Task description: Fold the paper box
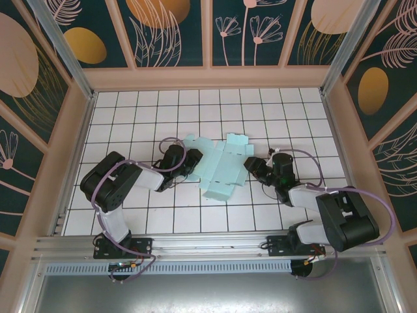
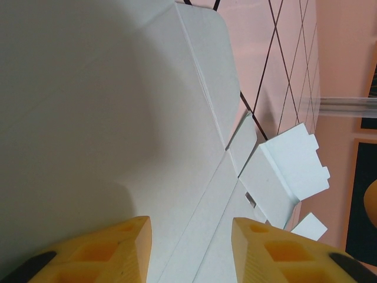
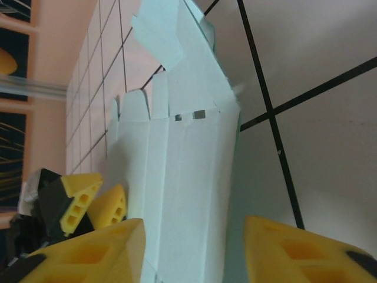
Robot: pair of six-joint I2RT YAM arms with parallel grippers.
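Two jaws at paper box point(image 1: 218, 173), L above left panel, R at right edge.

- Top view: bright, even overhead light, sharp; soft shadows on the floor point(image 1: 189, 218).
- Left wrist: broad dim shadow over the paper box point(image 2: 118, 118), colour washed out.
- Right wrist: yellow fingers point(image 3: 88, 253) near the lens are blurry.

White tiled floor point(image 1: 163, 104), floral walls point(image 1: 169, 32)

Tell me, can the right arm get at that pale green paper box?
Probably yes. The right gripper sits at the right edge of the paper box, its fingers either side of the card, and nothing lies between.
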